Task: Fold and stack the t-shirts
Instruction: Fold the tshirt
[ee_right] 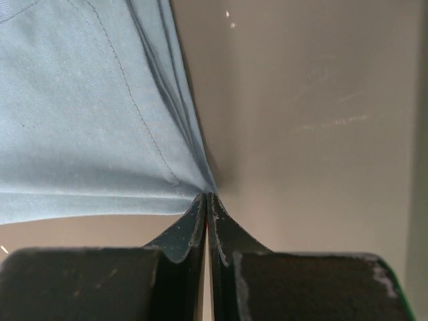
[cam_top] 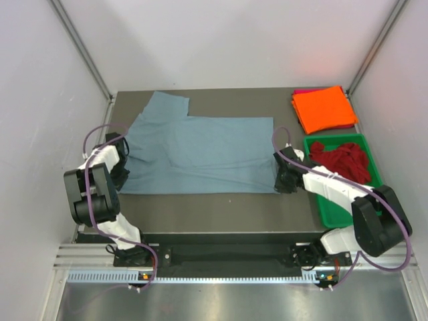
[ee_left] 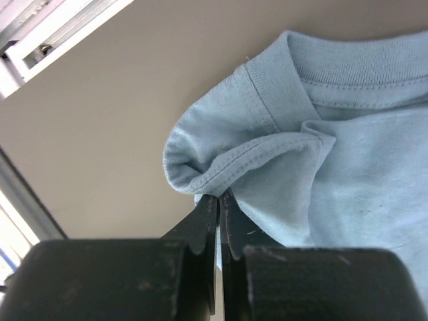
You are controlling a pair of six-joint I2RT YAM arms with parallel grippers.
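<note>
The left gripper (ee_left: 219, 197) pinches a bunched fold of the blue-grey t-shirt (cam_top: 200, 150) beside its collar. The right gripper (ee_right: 206, 196) is clenched on the shirt's near right corner. The shirt lies spread mid-table between them. To the right, a green tray (cam_top: 334, 215) holds the crumpled dark red shirt (cam_top: 344, 160), close by the right arm. Farther off, the folded orange shirt (cam_top: 323, 107) lies on the magenta one (cam_top: 304, 91) (only an edge shows). The grey-brown table (cam_top: 221, 210) is enclosed by white walls (cam_top: 234, 40).
</note>
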